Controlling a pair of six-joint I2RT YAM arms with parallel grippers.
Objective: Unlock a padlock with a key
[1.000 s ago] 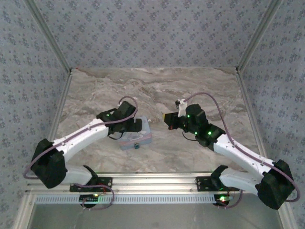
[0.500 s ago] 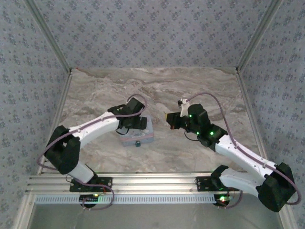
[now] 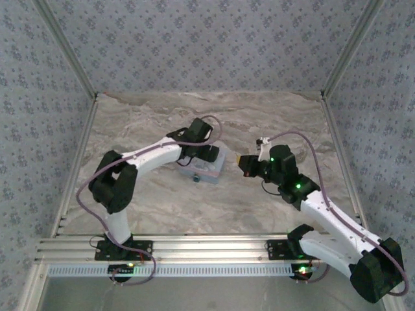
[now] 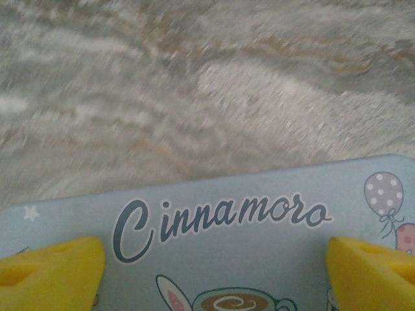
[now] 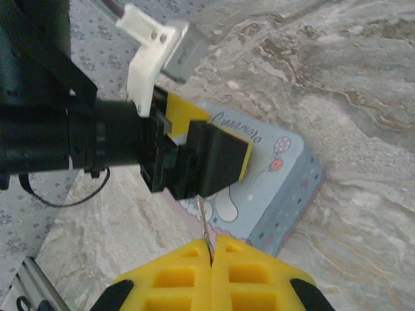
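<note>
**Left tool spreading over tin, right tool pinching key**

The left tool [image 4: 211, 275] is sitting wide open. Its yellow fingers [image 4: 52, 269] are showing at the two bottom corners of the wrist view, over the lid of the pale blue tin [image 4: 259, 194]. Whether they are touching the lid cannot be told. The tin is looking rectangular, smooth and flat-topped, printed with cursive "Cinnamoro" lettering, a dotted balloon and a cartoon figure.

The right tool [image 5: 212, 254] is pressing its blocky yellow pads [image 5: 168, 278] fully together, clamping a thin metal key [image 5: 203, 223] that is sticking out of the seam toward the tin.

The padlock [image 3: 196, 179] is hanging as a tiny dark speck on the tin's near side, just beside the left tool and apart from the right one. The counter is showing grey-beige marble veining.
</note>
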